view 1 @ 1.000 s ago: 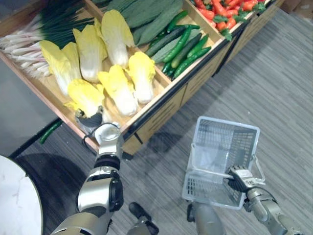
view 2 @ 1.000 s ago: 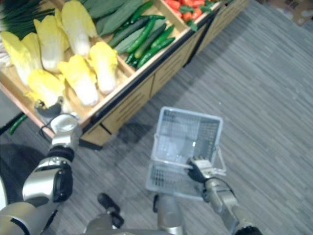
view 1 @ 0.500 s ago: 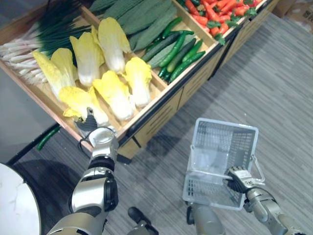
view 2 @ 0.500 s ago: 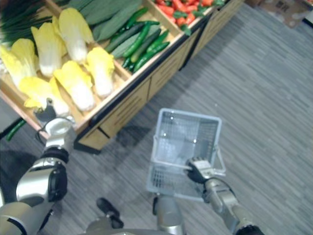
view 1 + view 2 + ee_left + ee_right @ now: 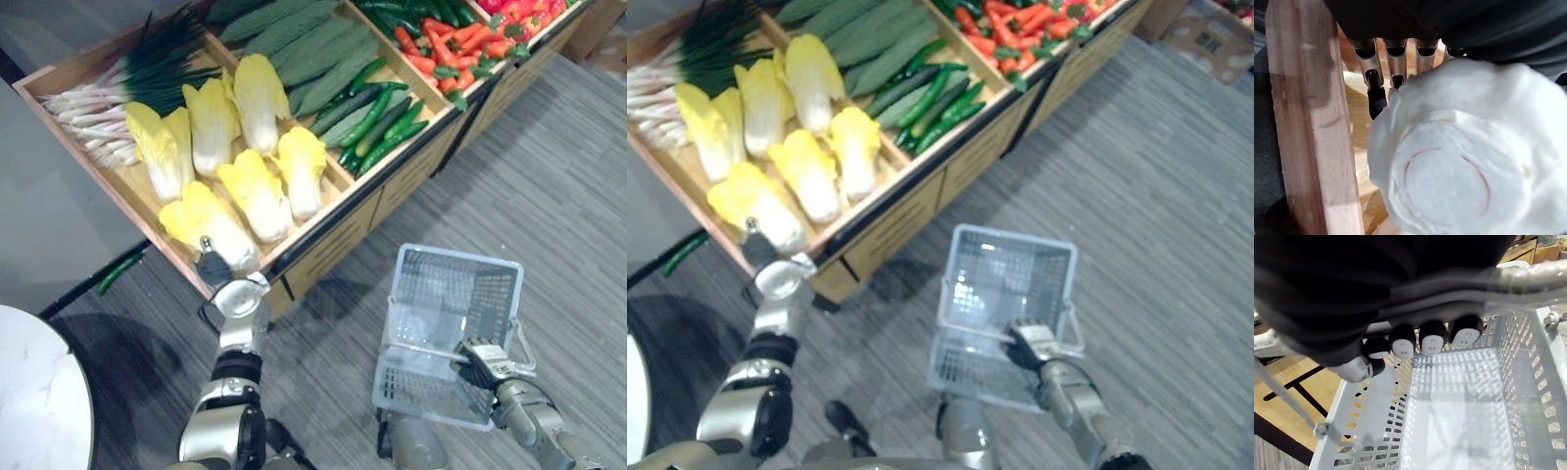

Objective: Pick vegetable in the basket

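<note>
At the near front corner of the counter (image 5: 338, 257), the left robot hand (image 5: 213, 264) is seen pressed against the pale stalk end of a yellow napa cabbage (image 5: 211, 220). This cabbage lies in its wooden compartment, just inside the front rim. From the left wrist view the cut white base of the cabbage is seen close up, with the robot hand reaching in behind it beside the wooden rim. Whether a grip has been closed on the cabbage cannot be told.

More cabbages (image 5: 255, 191) are laid in the same compartment, further back and touching one another. Scallions (image 5: 108, 88) are spread along the far left end, long ridged green gourds (image 5: 313, 49) and cucumbers (image 5: 377, 117) fill the next compartment, and orange carrots (image 5: 460, 39) are piled in the one beyond.

A pale grey plastic basket (image 5: 402, 392) is held over the striped grey floor (image 5: 558, 196), well apart from the counter. Its handle (image 5: 1528, 279) is gripped by the right robot hand (image 5: 480, 360) — the fingers (image 5: 1432, 340) are curled tightly round the bar, as the right wrist view shows.
</note>
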Tool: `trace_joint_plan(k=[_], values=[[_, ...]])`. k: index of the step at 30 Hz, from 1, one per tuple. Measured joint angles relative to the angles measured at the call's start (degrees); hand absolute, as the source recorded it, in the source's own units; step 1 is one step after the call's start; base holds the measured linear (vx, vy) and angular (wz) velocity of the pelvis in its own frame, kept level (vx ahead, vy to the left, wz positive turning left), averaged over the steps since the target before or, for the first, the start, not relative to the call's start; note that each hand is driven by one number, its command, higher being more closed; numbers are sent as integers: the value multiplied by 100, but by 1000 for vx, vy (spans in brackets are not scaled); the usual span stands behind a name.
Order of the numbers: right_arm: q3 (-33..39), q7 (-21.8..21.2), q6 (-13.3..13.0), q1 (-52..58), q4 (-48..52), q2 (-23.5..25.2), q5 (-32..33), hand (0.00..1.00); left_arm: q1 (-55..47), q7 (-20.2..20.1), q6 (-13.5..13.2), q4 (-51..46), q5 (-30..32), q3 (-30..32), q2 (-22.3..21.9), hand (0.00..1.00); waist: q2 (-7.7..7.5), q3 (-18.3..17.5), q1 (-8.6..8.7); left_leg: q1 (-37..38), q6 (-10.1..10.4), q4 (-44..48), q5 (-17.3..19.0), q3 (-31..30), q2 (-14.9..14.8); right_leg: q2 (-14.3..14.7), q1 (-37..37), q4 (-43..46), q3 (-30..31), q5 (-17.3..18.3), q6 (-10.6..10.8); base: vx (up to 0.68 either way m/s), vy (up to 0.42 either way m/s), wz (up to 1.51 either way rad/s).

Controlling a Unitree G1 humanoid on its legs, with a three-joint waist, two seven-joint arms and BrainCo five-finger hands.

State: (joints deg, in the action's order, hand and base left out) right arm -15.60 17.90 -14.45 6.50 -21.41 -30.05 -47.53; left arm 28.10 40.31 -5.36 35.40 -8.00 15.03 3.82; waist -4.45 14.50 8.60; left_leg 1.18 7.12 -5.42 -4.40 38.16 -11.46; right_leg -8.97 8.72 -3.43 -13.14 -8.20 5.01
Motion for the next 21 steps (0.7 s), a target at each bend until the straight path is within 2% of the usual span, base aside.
trace_joint_plan(k=[7, 13, 21], values=[[360, -96, 6, 269, -1, 32, 1, 100, -579, 336, 280, -1156, 838, 281, -440, 100, 217, -127, -87, -3, -19, -1, -14, -103, -8, 10, -53, 5, -81, 1, 0, -6, -22, 5], [421, -208, 9, 362, -35, 124, -2, 100, -783, 562, 343, -2348, 1319, 566, -499, 100, 235, -252, -125, -6, -43, -5, -31, -251, 17, -17, -148, 3, -214, 4, 3, -16, -30, 12], [762, -246, -51, 496, -107, 211, -149, 100, -820, 883, 436, -3614, 1574, 782, -614, 100, 305, -561, -130, 2, -54, -28, -41, -301, 18, -12, -217, -25, -278, 4, 3, 2, -7, 3]])
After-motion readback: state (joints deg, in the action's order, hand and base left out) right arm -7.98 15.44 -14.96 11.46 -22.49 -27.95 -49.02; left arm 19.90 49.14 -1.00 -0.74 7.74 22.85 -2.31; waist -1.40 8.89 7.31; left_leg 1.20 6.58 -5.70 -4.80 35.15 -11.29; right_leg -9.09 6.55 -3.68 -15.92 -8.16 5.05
